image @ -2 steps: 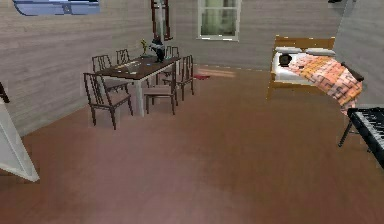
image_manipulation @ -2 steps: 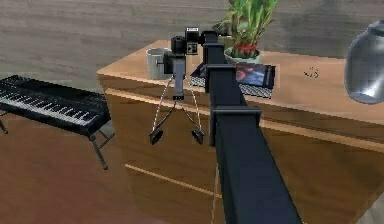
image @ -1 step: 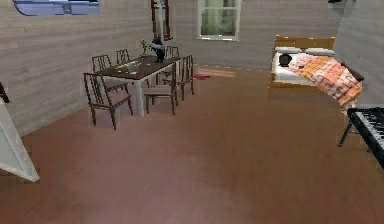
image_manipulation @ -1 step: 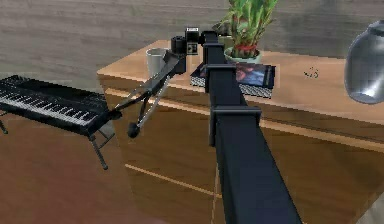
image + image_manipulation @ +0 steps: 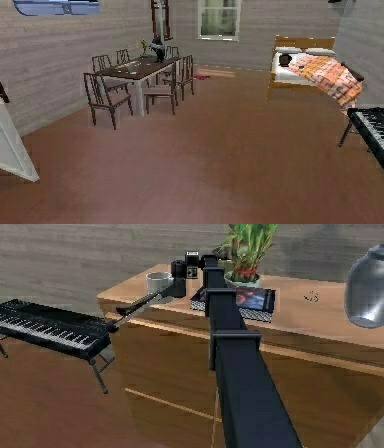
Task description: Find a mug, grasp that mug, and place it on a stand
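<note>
A grey mug stands near the left end of a wooden stand, a low cabinet with drawers. The dark arm bar rises from the bottom edge to the stand's top. At its far end the gripper has its dark body just right of the mug. Its thin fingers slant down to the left, past the stand's corner. I cannot tell whether the gripper holds anything, nor whether it touches the mug.
On the stand are a potted plant, a flat dark framed object and a grey vase. A keyboard on legs stands left of it. Ahead lie open brown floor, a dining table with chairs and a bed.
</note>
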You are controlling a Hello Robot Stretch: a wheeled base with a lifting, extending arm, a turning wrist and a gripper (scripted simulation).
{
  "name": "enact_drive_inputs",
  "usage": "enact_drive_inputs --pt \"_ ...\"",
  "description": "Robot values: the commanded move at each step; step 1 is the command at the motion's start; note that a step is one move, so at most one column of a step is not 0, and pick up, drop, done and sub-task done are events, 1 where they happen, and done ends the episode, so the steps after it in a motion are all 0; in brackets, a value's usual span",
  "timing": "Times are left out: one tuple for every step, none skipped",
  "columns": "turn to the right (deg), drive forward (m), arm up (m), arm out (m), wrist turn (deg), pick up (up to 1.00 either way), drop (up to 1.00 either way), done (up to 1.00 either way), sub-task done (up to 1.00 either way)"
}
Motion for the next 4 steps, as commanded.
enact_drive_inputs --pt "0.0 0.00 0.00 0.00 45.0 0.00 0.00 0.00 0.00" --pt "0.0 0.00 0.00 0.00 21.0 0.00 0.00 0.00 0.00" --pt "0.0 0.00 0.00 0.00 0.0 1.00 0.00 0.00 0.00" --pt "0.0 0.00 0.00 0.00 -45.0 0.00 0.00 0.00 0.00"
